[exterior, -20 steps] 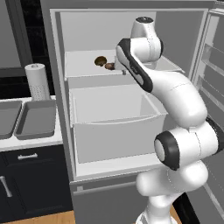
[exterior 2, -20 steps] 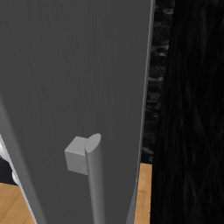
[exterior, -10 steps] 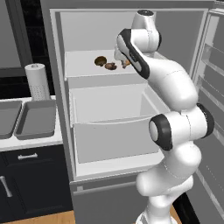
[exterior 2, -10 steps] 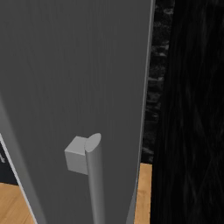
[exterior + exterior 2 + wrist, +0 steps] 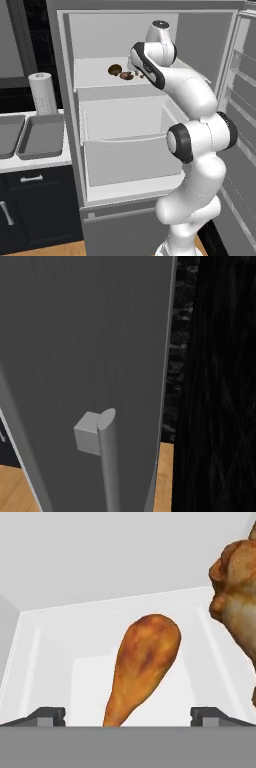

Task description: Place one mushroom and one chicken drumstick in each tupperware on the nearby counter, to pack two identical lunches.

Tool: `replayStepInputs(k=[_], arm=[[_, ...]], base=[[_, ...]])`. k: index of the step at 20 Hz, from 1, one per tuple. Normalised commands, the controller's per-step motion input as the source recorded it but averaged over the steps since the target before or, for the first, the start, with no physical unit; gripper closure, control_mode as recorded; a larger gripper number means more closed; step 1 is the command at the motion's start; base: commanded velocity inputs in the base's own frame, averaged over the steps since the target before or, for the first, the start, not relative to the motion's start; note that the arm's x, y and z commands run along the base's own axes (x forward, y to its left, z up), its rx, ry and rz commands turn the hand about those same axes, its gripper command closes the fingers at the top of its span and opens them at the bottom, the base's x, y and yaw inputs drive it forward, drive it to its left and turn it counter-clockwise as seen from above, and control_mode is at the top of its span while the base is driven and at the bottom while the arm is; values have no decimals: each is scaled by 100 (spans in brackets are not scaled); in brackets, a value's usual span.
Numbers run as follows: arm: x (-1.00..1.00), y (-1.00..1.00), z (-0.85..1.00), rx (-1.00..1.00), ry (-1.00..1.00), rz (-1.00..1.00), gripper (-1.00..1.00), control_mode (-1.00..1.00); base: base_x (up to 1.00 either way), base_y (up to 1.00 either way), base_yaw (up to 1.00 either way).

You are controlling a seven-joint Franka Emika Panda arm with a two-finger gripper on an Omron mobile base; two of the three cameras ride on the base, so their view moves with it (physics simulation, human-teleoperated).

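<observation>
A golden-brown chicken drumstick (image 5: 145,662) lies on the white fridge shelf, its thin end pointing at my gripper (image 5: 129,717). The gripper is open, one fingertip on each side of that thin end, not touching it. A second browned drumstick (image 5: 236,602) lies close on the right. In the left base view my arm (image 5: 190,95) reaches onto the fridge's top shelf beside a dark brown mushroom (image 5: 115,69) and smaller brown pieces (image 5: 126,76). Two grey tupperware trays (image 5: 41,135) (image 5: 7,134) sit on the white counter (image 5: 35,162) at the left.
A paper towel roll (image 5: 42,92) stands behind the trays. Below the top shelf is a clear fridge drawer (image 5: 125,120). The open fridge door (image 5: 242,100) is at my right, and its grey outer face with its handle (image 5: 107,456) blocks the right base view.
The arm has swung up and turned over the top shelf, bringing the hand down nearer the food. The gripper has stayed open.
</observation>
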Motion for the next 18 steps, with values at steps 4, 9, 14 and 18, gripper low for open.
replayStepInputs(k=[4,9,14,18], arm=[[61,0,-6,0,0,-4,-100,-100],[52,0,-17,0,0,-2,-100,-100],[47,0,-25,0,4,-2,-100,-100],[9,-10,-36,0,4,0,-100,-100]], base=[[0,0,0],[0,0,0],[0,0,0],[0,0,0]])
